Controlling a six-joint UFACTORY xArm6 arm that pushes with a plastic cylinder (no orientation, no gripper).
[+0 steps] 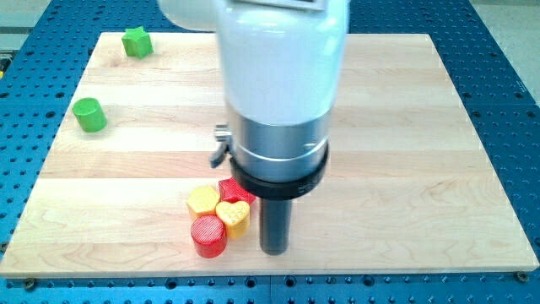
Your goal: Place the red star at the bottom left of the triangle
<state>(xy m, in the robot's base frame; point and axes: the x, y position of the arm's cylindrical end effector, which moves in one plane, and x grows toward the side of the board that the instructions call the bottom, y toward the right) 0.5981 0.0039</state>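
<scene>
Red star [231, 189] near counter [405, 152] bottom edge, partly hidden, touching yellow hexagon [202, 200], yellow heart [234, 214]; red cylinder [208, 236] below. My tip [273, 250] just right of heart, holding nothing. Green blocks [137, 41] [89, 114] near top-left corner.

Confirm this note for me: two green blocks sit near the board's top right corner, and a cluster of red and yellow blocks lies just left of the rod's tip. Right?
Not quite. In the camera view the two green blocks sit near the board's top left corner, not the top right. The rest holds: the red and yellow cluster lies just left of my tip.
</scene>
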